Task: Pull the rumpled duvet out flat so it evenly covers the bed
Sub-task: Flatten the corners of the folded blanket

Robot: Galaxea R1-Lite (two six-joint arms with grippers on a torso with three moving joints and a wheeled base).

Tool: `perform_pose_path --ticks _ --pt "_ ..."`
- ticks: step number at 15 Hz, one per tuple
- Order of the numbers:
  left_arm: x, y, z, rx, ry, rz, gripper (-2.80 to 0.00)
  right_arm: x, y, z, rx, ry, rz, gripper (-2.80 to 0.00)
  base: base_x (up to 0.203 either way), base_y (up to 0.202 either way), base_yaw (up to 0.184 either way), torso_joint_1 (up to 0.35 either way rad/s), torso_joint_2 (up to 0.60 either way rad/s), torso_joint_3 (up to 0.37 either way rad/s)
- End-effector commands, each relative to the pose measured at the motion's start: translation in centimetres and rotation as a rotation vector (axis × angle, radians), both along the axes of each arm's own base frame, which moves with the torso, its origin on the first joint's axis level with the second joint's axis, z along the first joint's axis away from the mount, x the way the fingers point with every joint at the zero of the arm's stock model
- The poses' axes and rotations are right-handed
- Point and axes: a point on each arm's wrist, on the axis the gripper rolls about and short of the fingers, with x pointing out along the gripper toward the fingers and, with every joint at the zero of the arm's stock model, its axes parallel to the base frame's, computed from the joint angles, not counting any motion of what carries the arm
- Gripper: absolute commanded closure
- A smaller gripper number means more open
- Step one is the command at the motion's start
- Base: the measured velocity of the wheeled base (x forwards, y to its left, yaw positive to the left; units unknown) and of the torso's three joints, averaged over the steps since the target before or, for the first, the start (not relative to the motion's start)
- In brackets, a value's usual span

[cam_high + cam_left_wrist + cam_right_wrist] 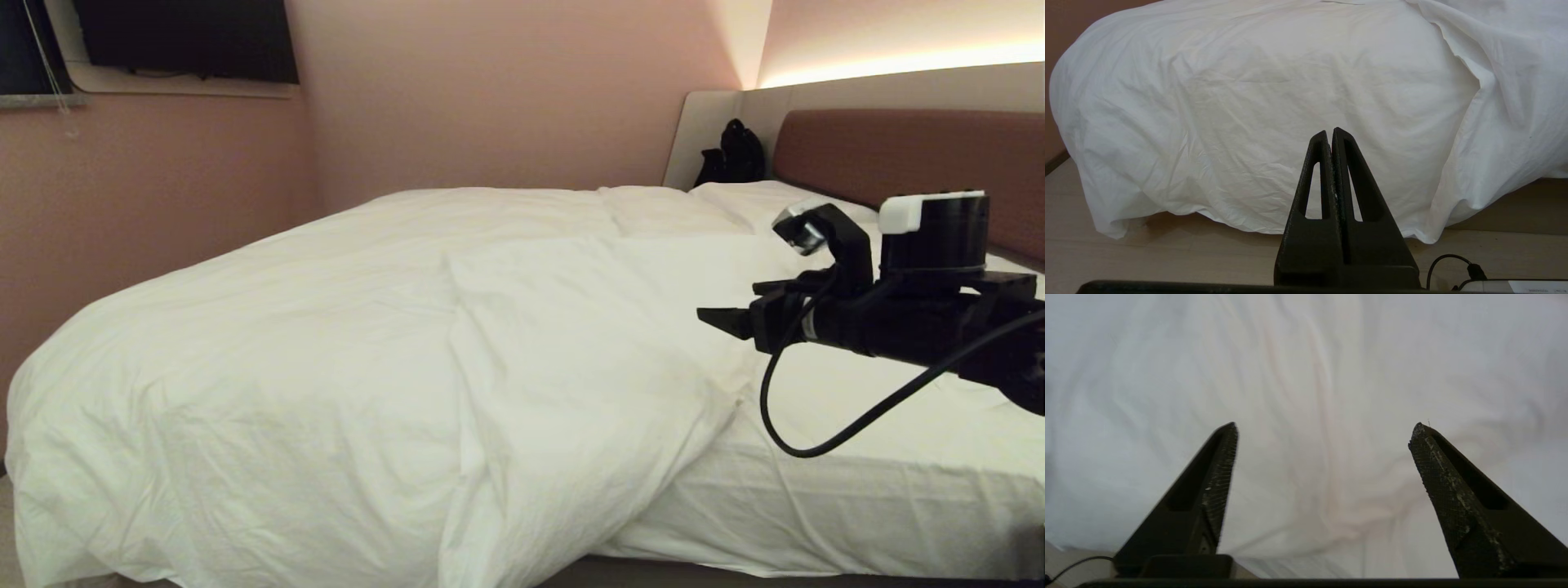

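The bed (pixel 898 482) is seen with its duvet (pixel 343 343) bunched toward the foot and near side, one edge folded back so that bare sheet (pixel 857 490) is left exposed by the headboard (pixel 906 155); the duvet is judged soft, bulky and light, likely to drag and crease, and best pinched at the folded edge; the right gripper (pixel 722 318) is held above that edge, fingers spread wide and empty; the left gripper (pixel 1331 136) is parked low, fingers pressed together.
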Motion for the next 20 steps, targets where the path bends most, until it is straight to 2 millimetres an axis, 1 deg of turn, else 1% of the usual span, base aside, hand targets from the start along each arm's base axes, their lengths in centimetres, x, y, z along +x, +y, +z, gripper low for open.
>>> perform_pose_path --ticks 1,2,5,8,10,11,12,14,15,17,18,19,20 --pt "0.0 0.0 0.0 0.000 0.000 0.000 0.00 1.6 1.8 0.3 0.004 -0.010 0.040 -2.80 0.000 0.000 0.000 0.000 0.00 0.000" --pt "0.0 0.0 0.0 0.000 0.000 0.000 0.00 2.7 2.5 -0.2 0.005 -0.005 0.049 -2.80 0.000 0.000 0.000 0.000 0.00 0.000" --pt "0.0 0.0 0.0 0.000 0.000 0.000 0.00 7.4 4.6 -3.2 -0.009 0.036 0.044 -2.80 0.000 0.000 0.000 0.000 0.00 0.000" --pt "0.0 0.0 0.0 0.000 0.000 0.000 0.00 11.8 6.1 -7.1 -0.016 0.082 0.000 -2.80 0.000 0.000 0.000 0.000 0.00 0.000" --pt "0.0 0.0 0.0 0.000 0.000 0.000 0.00 14.0 6.8 -9.1 -0.005 0.099 -0.027 -2.80 0.000 0.000 0.000 0.000 0.00 0.000" --pt "0.0 0.0 0.0 0.000 0.000 0.000 0.00 14.6 6.9 -9.7 -0.005 0.104 -0.041 -2.80 0.000 0.000 0.000 0.000 0.00 0.000" --pt "0.0 0.0 0.0 0.000 0.000 0.000 0.00 14.8 6.9 -9.8 -0.006 0.109 -0.050 -2.80 0.000 0.000 0.000 0.000 0.00 0.000" --pt "0.0 0.0 0.0 0.000 0.000 0.000 0.00 15.7 7.2 -12.2 -0.028 0.156 -0.066 -2.80 0.000 0.000 0.000 0.000 0.00 0.000" --pt "0.0 0.0 0.0 0.000 0.002 0.000 0.00 16.2 7.3 -13.8 -0.043 0.187 -0.075 -2.80 0.000 0.000 0.000 0.000 0.00 0.000" --pt "0.0 0.0 0.0 0.000 0.002 0.000 0.00 16.3 7.4 -14.4 -0.050 0.197 -0.081 -2.80 0.000 0.000 0.000 0.000 0.00 0.000" --pt "0.0 0.0 0.0 0.000 0.000 0.000 0.00 16.5 7.4 -16.0 -0.062 0.230 -0.081 -2.80 0.000 0.000 0.000 0.000 0.00 0.000" --pt "0.0 0.0 0.0 0.000 0.001 0.000 0.00 16.7 7.5 -18.3 -0.080 0.277 -0.082 -2.80 0.000 0.000 0.000 0.000 0.00 0.000" --pt "0.0 0.0 0.0 0.000 0.000 0.000 0.00 16.9 7.5 -19.6 -0.090 0.301 -0.084 -2.80 0.000 0.000 0.000 0.000 0.00 0.000"
